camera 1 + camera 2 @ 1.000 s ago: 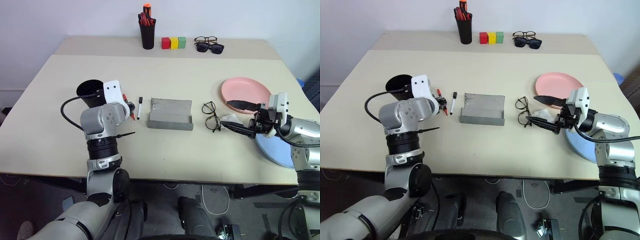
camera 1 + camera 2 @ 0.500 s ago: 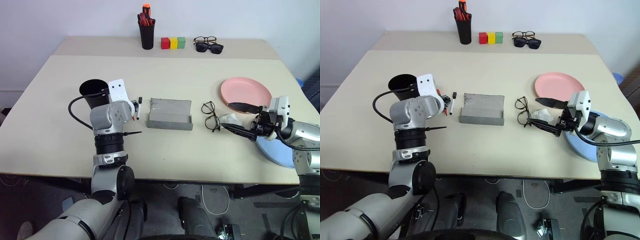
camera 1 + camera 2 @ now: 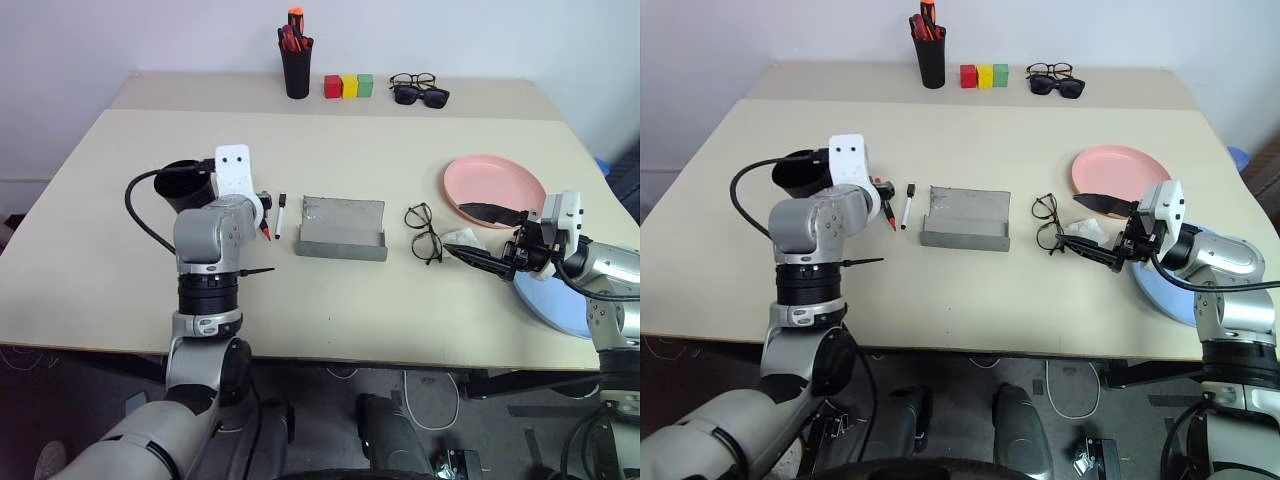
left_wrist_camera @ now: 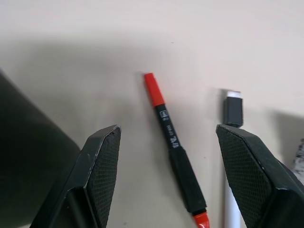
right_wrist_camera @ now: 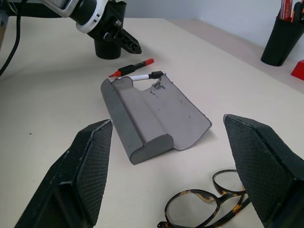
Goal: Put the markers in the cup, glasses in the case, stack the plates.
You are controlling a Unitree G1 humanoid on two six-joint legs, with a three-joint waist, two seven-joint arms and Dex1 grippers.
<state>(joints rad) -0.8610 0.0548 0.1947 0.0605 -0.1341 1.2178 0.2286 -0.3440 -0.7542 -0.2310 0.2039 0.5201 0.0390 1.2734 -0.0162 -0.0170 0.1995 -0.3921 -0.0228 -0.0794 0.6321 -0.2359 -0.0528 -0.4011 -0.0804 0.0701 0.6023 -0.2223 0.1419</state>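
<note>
Two markers, one cup, one pair of glasses, one case and two plates are laid out on a beige surface.
The red marker and white marker lie side by side between the black cup and the open grey case. The glasses lie just right of the case. The pink plate and blue plate are apart. The left pincer is held wide open and empty over the red marker; the right pincer is spread, empty, beside the glasses. A white wall stands behind.

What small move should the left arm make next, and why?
Probably lower the left gripper onto the red marker and close. Its fingers stand open on either side of it, above the table; the marker lies free beside the white marker, near the black cup.
</note>
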